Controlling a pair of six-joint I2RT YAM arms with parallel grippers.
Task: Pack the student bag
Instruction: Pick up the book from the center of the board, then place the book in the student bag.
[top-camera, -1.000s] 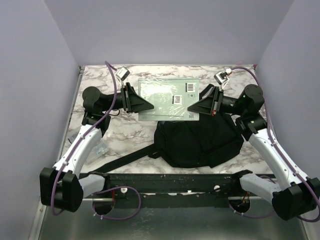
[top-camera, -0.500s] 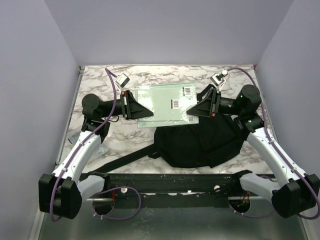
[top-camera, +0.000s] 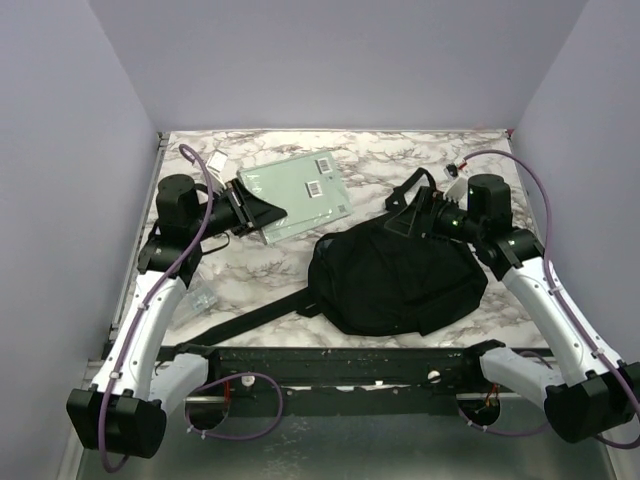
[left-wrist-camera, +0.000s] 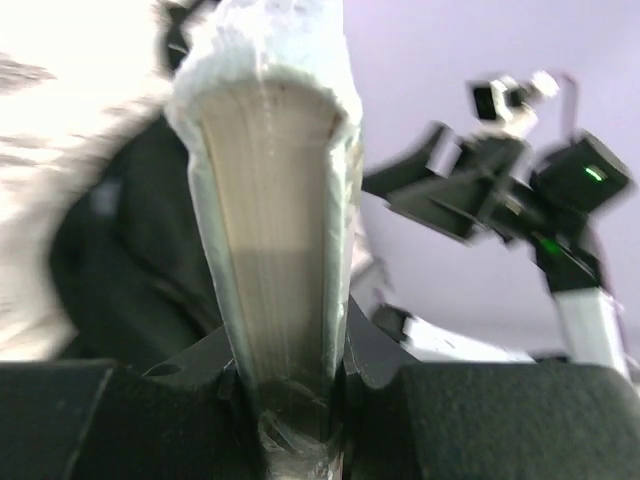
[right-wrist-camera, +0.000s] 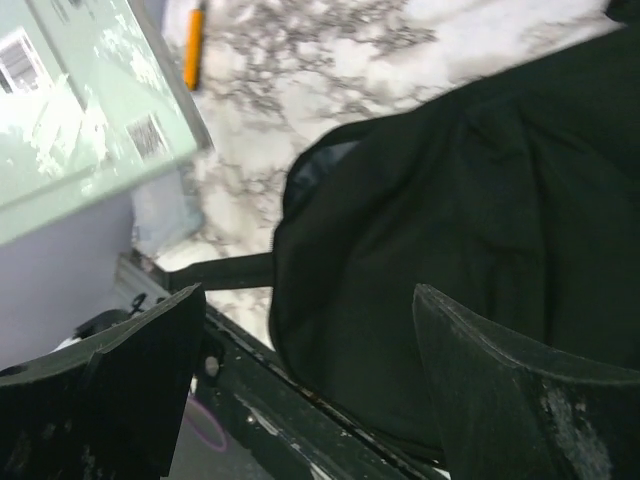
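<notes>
Black soft fabric takes up the near right part of the marble tabletop (top-camera: 250, 265), where the backpack (top-camera: 395, 285) lies slumped close to the near edge, between the two arms and nearer the right one. One long strap (top-camera: 250, 315) trails from it across the marble toward the base of the left arm. The left pincer (top-camera: 262, 210) is clamped on a pale green book (top-camera: 298, 190) with white barcode labels on its cover. It holds the book by its left end, to the left of the backpack and farther from the arm bases. The left wrist view shows the page block edge-on, squeezed between the two fingers (left-wrist-camera: 225, 375), with the dark backpack to one side behind it. The book sits at a slant in the overhead view, and whether any part of it rests on the marble cannot be told. The right pincer (top-camera: 402, 216) hangs over the far edge of the backpack with its fingers spread wide and nothing between them, and its own camera looks down past them onto the black fabric. In that view an orange pen (right-wrist-camera: 193, 45) lies on the marble beyond the book's corner.
</notes>
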